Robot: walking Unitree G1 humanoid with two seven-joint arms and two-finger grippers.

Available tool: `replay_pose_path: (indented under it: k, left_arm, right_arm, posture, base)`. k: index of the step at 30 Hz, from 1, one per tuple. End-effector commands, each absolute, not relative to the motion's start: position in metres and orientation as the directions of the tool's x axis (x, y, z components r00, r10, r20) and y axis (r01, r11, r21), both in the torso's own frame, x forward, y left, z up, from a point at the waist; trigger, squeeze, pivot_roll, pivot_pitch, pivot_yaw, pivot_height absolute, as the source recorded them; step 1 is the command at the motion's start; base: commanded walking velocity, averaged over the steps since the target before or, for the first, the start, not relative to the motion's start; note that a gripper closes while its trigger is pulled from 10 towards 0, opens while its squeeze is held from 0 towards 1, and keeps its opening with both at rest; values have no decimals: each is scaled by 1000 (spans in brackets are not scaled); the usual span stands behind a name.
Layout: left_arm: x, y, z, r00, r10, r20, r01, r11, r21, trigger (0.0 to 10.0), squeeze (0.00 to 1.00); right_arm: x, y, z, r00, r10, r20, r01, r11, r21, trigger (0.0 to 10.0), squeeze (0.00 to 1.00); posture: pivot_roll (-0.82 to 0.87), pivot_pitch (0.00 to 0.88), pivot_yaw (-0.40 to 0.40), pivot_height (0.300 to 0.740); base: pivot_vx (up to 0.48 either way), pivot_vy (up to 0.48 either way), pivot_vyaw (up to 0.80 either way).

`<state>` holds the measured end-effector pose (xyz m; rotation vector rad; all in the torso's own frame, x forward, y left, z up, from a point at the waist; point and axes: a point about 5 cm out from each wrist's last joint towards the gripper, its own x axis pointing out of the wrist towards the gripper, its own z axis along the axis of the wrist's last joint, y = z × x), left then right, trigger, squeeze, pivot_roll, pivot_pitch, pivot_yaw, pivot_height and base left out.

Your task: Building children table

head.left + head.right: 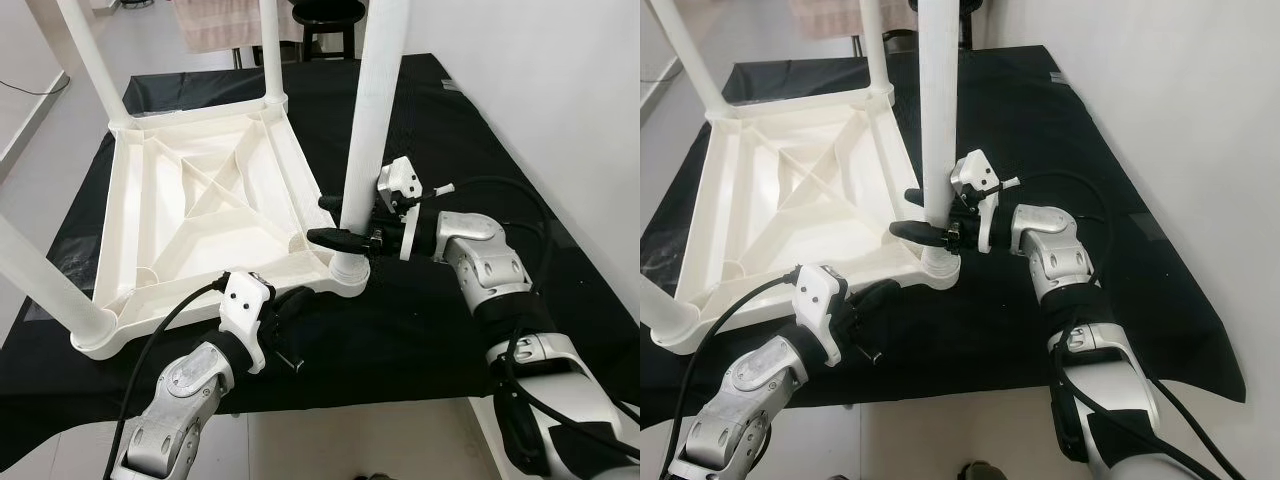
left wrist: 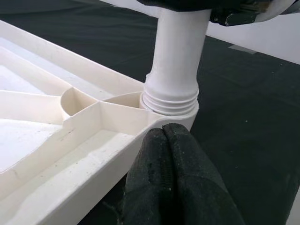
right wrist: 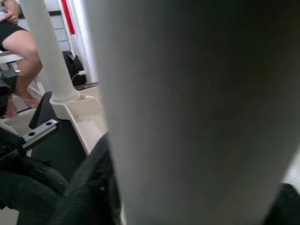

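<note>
Tabletop: white plastic children's table (image 1: 200,215) lies upside down on a black-covered surface (image 1: 560,250), its near edge close to the surface's front edge.
Right hand: right hand (image 1: 335,220) is clamped around the near leg (image 1: 370,110), just above its threaded socket (image 2: 169,101).
Left hand: left hand (image 2: 171,140), fingers pressed together, touches the frame rim beside that socket.
Open room: bare black cloth lies to the right of the leg.
Right wrist view: a seated person's leg (image 3: 26,51) shows beyond another table leg (image 3: 49,56).
</note>
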<state>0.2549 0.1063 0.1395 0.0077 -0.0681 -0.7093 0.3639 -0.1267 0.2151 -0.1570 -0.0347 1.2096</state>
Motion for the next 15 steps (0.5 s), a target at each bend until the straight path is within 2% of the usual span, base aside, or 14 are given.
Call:
replay_pose_path:
  k: [1, 5, 8, 9, 10, 11, 12, 13, 14, 15]
  left_arm:
    - [254, 107, 137, 755, -654, 46, 653, 756, 33, 10000, 0]
    - [254, 108, 137, 756, -653, 46, 652, 758, 35, 10000, 0]
    - [254, 109, 137, 757, -651, 46, 650, 759, 35, 10000, 0]
    - [254, 109, 137, 757, -651, 46, 650, 759, 35, 10000, 0]
    - [254, 110, 137, 758, -651, 46, 650, 759, 36, 10000, 0]
    - [254, 110, 137, 758, -651, 46, 650, 759, 36, 10000, 0]
    - [253, 110, 137, 758, -651, 46, 650, 759, 37, 10000, 0]
    - [254, 110, 137, 760, -649, 46, 647, 761, 40, 10000, 0]
    - [254, 111, 137, 761, -647, 40, 645, 762, 53, 10000, 0]
    - [254, 111, 137, 761, -647, 40, 645, 762, 53, 10000, 0]
  right_arm:
    - [363, -130, 207, 385, 920, -73, -916, 370, -157, 0, 0]
    - [364, -141, 203, 435, 895, -96, -891, 414, -186, 0, 0]
    - [366, -153, 188, 651, 750, -118, -755, 625, -197, 0, 0]
    - [366, -153, 188, 651, 750, -118, -755, 625, -197, 0, 0]
    - [363, -152, 172, 763, 631, -141, -646, 741, -184, 0, 0]
    - [363, -152, 172, 763, 631, -141, -646, 741, -184, 0, 0]
    - [359, -151, 161, 825, 543, -159, -565, 806, -179, 0, 0]
    - [343, -137, 143, 879, 447, -167, -466, 880, -97, 0, 0]
    - [324, -118, 145, 896, 428, -114, -441, 886, -142, 0, 0]
    - [324, -118, 145, 896, 428, -114, -441, 886, -142, 0, 0]
  posture:
    - [-15, 128, -4, 740]
    - [-16, 128, -3, 740]
    - [-30, 131, -11, 740]
    - [-30, 131, -11, 740]
    - [-24, 133, -12, 740]
    - [-24, 133, -12, 740]
    - [-24, 133, -12, 740]
    - [-19, 140, -2, 740]
    - [-6, 144, 5, 740]
    - [-6, 144, 5, 740]
  base:
    - [0, 0, 0]
    - [0, 0, 0]
    - [0, 0, 0]
    - [0, 0, 0]
    - [0, 0, 0]
    - [0, 0, 0]
    - [0, 0, 0]
    - [0, 0, 0]
    - [0, 0, 0]
    - [0, 0, 0]
